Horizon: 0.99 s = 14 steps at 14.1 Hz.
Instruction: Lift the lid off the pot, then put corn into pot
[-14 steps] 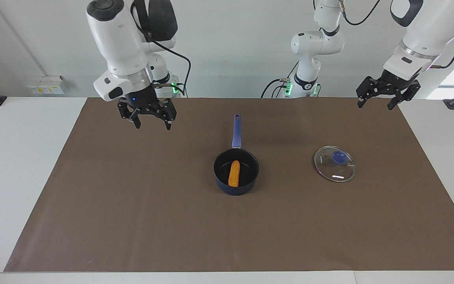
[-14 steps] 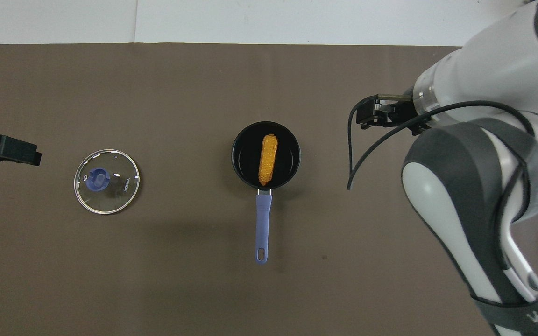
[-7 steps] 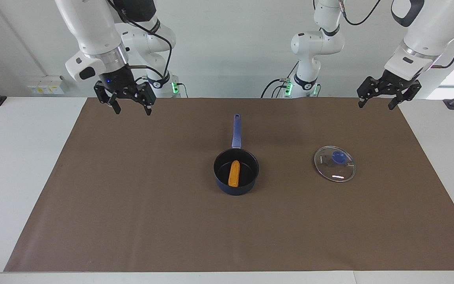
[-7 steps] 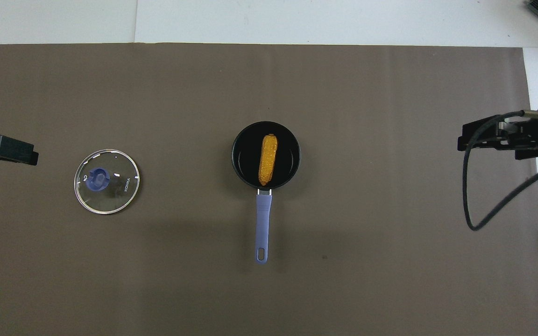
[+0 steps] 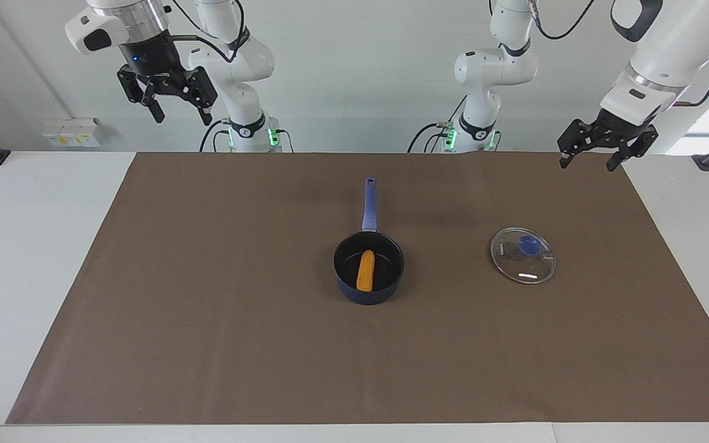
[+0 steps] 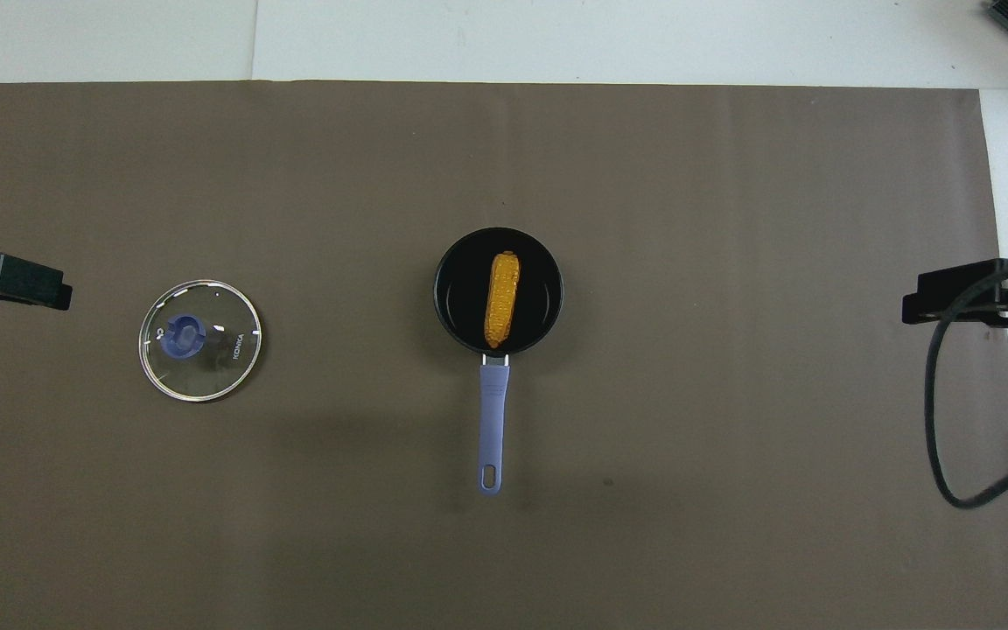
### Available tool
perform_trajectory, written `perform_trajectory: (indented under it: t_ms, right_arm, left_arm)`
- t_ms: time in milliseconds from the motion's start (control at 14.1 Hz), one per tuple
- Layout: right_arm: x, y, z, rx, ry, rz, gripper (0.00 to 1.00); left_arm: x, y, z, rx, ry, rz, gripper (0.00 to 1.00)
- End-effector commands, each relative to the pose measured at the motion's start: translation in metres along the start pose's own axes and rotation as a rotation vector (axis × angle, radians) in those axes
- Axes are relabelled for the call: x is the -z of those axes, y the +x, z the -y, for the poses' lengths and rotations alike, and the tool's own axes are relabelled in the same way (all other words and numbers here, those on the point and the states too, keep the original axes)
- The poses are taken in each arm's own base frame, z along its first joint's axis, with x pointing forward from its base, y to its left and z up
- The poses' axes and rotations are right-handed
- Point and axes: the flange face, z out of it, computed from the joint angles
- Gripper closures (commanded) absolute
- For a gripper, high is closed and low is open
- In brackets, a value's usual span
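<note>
The corn point(image 5: 365, 271) lay in the pot point(image 5: 368, 268), lid point(image 5: 522, 255) beside it, so both empty, wide-open hands, left hand point(image 5: 591, 152) and right hand point(image 5: 168, 96), needed only to hold clear.

You face a plain pale grey wall point(image 5: 354, 67) above a white table point(image 5: 28, 246), most of it covered by a brown mat point(image 5: 219, 344). A small white box point(image 5: 71, 132) with yellow labels sits low on the wall. Bright daylight enters near the left arm's end.
</note>
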Motion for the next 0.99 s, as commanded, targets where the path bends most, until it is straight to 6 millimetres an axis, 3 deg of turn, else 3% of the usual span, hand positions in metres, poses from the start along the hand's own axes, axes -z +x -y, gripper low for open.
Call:
perform_trajectory:
  t_ms: [0,141,566,919]
  right_arm:
    - [-0.005,-0.002,-0.022,0.04,0.005,0.024,0.0]
    - [-0.008,-0.003,-0.03,0.049,-0.004,0.031,0.0]
    - [-0.016,-0.01,-0.025,0.068,-0.02,0.031,0.0]
    - [-0.015,-0.008,-0.034,0.11,-0.05,0.007,0.0]
  left_arm:
    - [0.001,-0.005,0.003,0.005,0.0,0.003,0.0]
    - [0.002,-0.005,0.003,0.005,0.0,0.002,0.0]
    - [0.002,-0.005,0.003,0.005,0.0,0.002,0.0]
    - [0.002,-0.005,0.003,0.006,0.0,0.002,0.0]
